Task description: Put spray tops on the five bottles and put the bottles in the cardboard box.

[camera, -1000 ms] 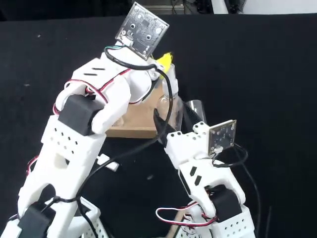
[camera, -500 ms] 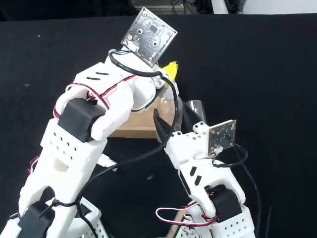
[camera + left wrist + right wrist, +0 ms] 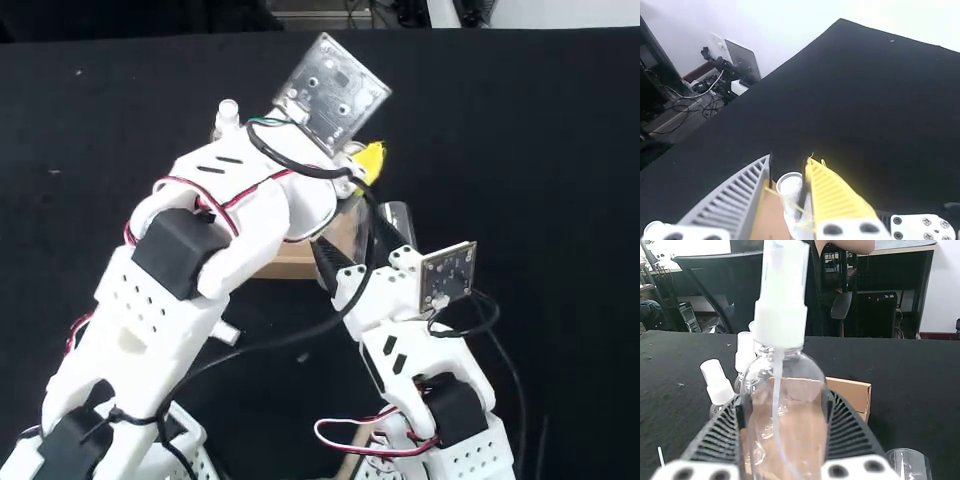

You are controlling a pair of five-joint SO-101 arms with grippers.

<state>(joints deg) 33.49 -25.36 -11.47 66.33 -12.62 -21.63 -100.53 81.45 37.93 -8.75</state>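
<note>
My right gripper (image 3: pixel 784 410) is shut on a clear bottle (image 3: pixel 785 390) that stands upright and carries a white spray top (image 3: pixel 782 300). In the high view this gripper (image 3: pixel 352 245) sits at the near right corner of the cardboard box (image 3: pixel 290 262). From above, my left gripper (image 3: pixel 789 160) closes on that spray top (image 3: pixel 790 182), and its yellow finger (image 3: pixel 372 160) shows over the bottle. Behind the held bottle, three bottles with spray tops (image 3: pixel 715 377) (image 3: pixel 745 347) stand in the box (image 3: pixel 852 390). One of their tops (image 3: pixel 228 112) shows past the left arm.
An uncapped clear bottle (image 3: pixel 398 218) lies on the black table just right of the box, its mouth (image 3: pixel 907 462) near my right gripper. The left arm covers most of the box. The black tabletop (image 3: pixel 540 150) stretches to the right and back.
The left arm has swung right and slightly nearer over the box, baring a spray-topped bottle at the box's back left. The right arm and its bottle have kept still.
</note>
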